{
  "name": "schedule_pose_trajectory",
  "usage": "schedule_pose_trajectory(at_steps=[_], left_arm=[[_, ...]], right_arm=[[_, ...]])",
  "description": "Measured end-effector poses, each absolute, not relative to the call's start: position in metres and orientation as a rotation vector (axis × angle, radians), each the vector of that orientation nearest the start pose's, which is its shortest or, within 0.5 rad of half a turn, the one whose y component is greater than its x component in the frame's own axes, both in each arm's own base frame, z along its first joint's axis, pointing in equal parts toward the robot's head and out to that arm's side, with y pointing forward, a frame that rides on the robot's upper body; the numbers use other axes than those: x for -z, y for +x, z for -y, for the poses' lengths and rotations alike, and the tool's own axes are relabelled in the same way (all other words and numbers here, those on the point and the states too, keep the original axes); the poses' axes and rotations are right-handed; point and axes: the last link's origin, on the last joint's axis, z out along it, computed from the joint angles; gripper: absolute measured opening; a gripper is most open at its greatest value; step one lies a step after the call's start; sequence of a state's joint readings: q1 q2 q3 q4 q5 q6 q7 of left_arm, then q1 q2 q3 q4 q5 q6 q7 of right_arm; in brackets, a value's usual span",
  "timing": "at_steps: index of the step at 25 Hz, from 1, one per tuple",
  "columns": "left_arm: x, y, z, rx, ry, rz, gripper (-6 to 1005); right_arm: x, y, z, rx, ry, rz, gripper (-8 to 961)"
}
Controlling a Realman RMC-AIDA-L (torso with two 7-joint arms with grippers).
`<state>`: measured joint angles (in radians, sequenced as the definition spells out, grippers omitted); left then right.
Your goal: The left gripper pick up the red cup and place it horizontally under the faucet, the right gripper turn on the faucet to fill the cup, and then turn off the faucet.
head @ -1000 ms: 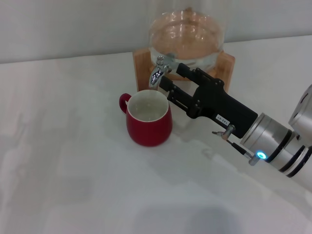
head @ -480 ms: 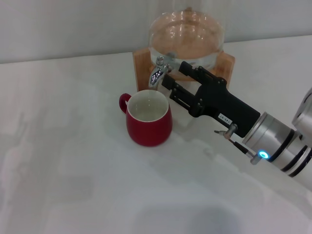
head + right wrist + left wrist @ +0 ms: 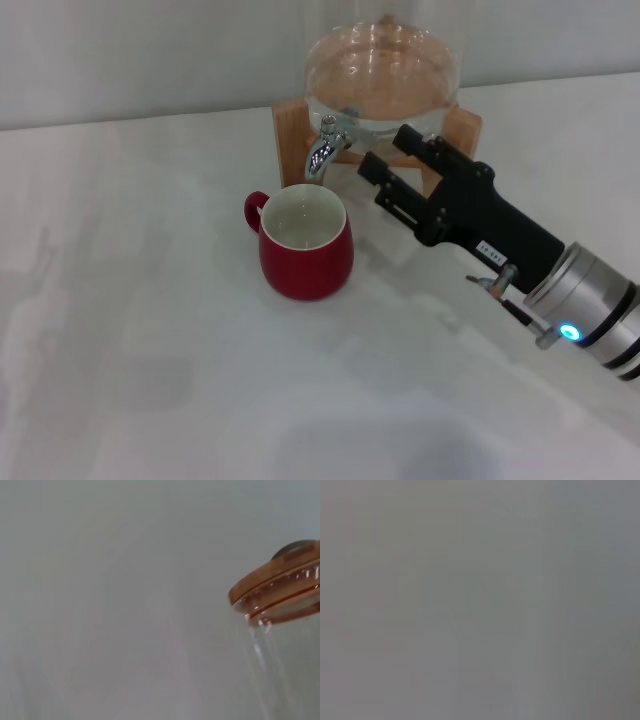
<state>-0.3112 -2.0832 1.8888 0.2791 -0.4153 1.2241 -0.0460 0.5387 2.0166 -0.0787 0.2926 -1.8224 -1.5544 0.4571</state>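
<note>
The red cup (image 3: 305, 243) stands upright on the white desk (image 3: 130, 330) at about seven o'clock from the faucet (image 3: 325, 147), its open mouth just below the chrome spout and its handle pointing to nine o'clock. Placement therefore looks done, although the cup sits on its base, not on its side. The left hand shows in none of the views, and its wrist camera gives only a blank grey field, so its state cannot be told. Judging by this layout, the step in hand is drawing the right hand back from the faucet, and whether water has run is unclear, since the white inside of the cup shows no obvious level. The faucet projects from the clear glass jar (image 3: 382, 75) on its wooden stand (image 3: 285, 135). At about four o'clock from the spout moves the right hand (image 3: 390, 150), its two black fingers spread apart and holding nothing, tips near the faucet but not touching it. The next move probably calls for widening that gap, keeping clear of the cup's rim.
</note>
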Motion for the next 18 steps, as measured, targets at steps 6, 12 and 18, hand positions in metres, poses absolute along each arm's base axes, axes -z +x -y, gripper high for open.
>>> schedule_pose_trajectory(at_steps=[6,12,18], left_arm=[[-0.004,-0.327,-0.313,0.684,-1.542,0.377,883],[-0.005,-0.328,-0.313,0.683,-1.536,0.378,883],[-0.007,-0.329,-0.314,0.683,-1.522,0.385,884]], right_arm=[[0.037,0.252,-0.302,-1.28,-1.956,-0.486,658],[0.024,0.261,-0.307,-1.261,-1.908,-0.475,659],[0.006,0.275,-0.314,-1.222,-1.816,-0.459,658]])
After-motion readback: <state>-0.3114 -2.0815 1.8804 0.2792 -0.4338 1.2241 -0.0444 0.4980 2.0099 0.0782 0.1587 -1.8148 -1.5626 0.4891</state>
